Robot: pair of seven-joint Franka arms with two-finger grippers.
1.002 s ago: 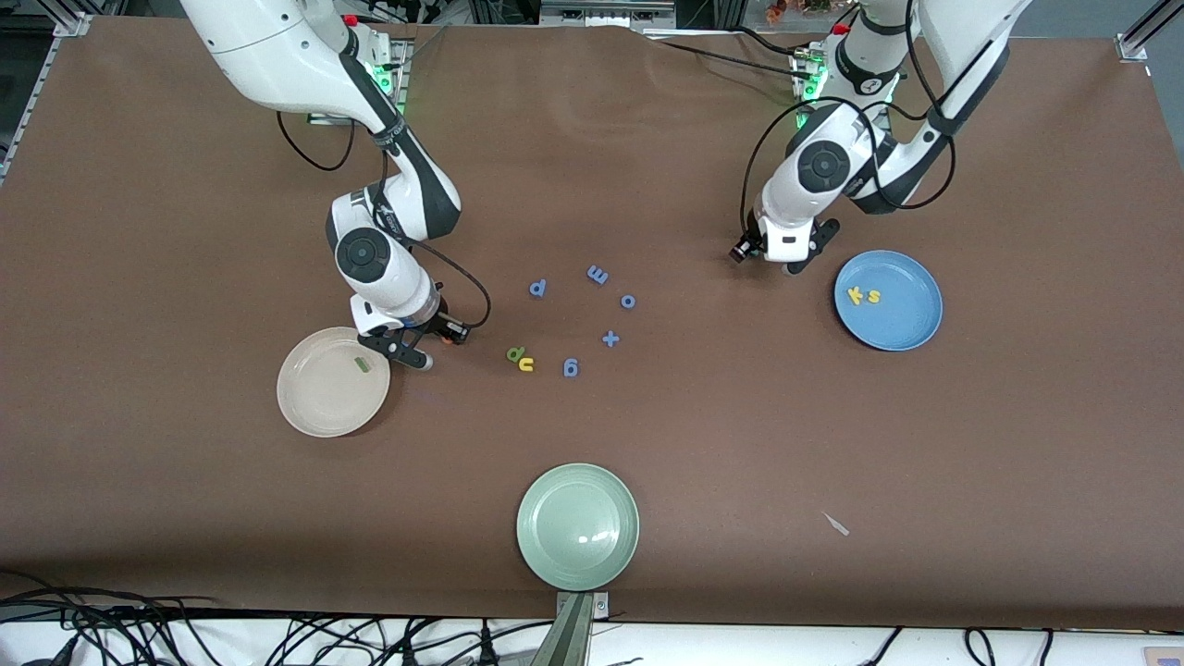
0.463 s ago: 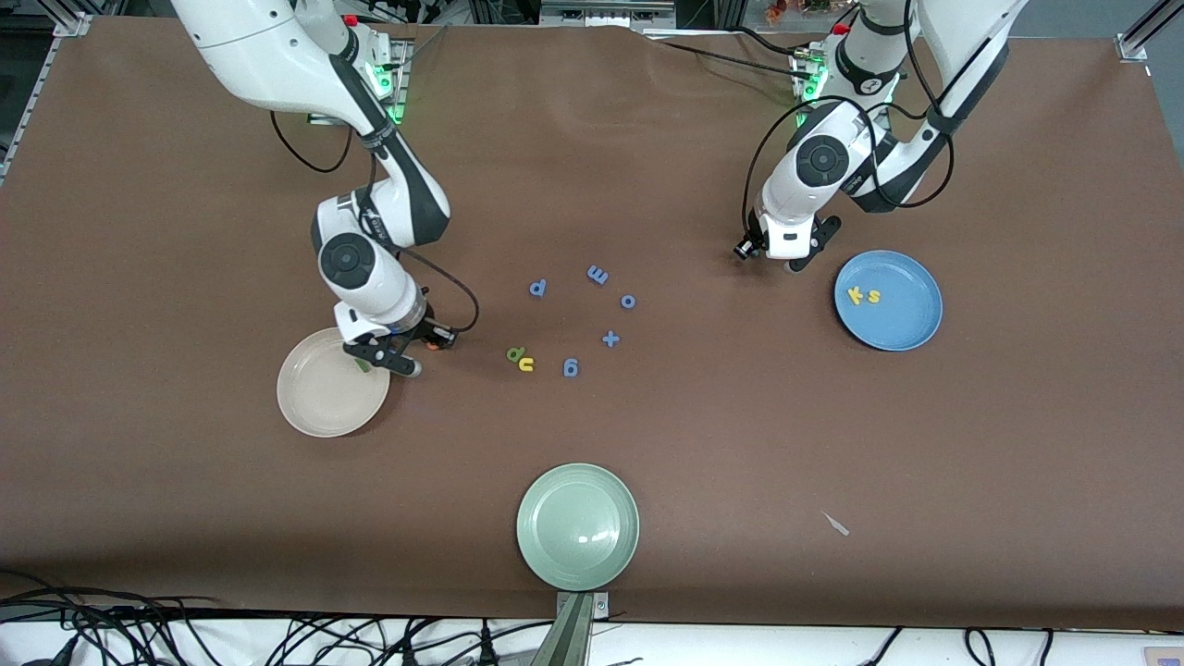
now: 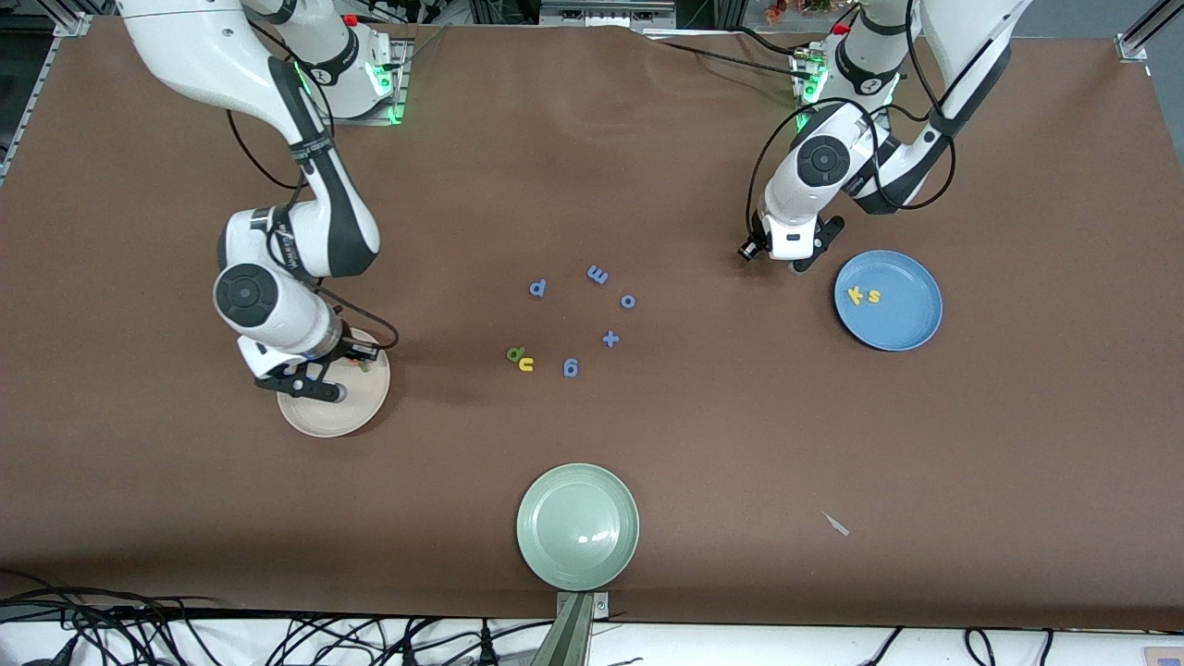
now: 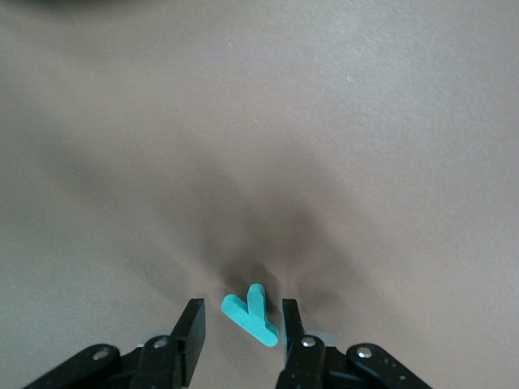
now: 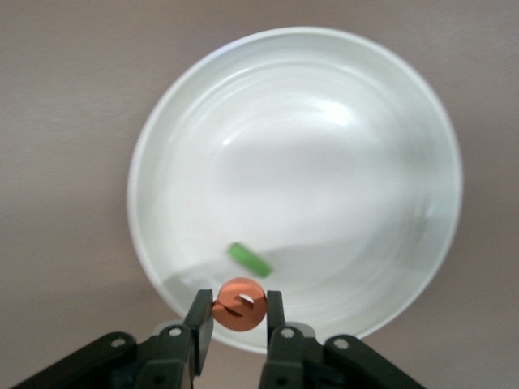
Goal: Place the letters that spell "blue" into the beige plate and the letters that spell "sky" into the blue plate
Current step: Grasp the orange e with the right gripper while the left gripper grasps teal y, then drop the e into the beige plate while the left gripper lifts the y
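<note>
Two grippers: right gripper point(image 5: 236, 314) pinching orange "e" point(image 5: 238, 305) over beige plate point(image 5: 389, 130); left gripper point(image 4: 242, 324) open around teal "y" point(image 4: 252, 315) on bench point(image 4: 259, 121).

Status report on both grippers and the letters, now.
Right gripper shut on orange "e" over beige plate. Left gripper open around teal "y", beside blue plate. Nothing in the way.

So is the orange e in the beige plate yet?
No. The right gripper holds the orange e above the beige plate.
</note>
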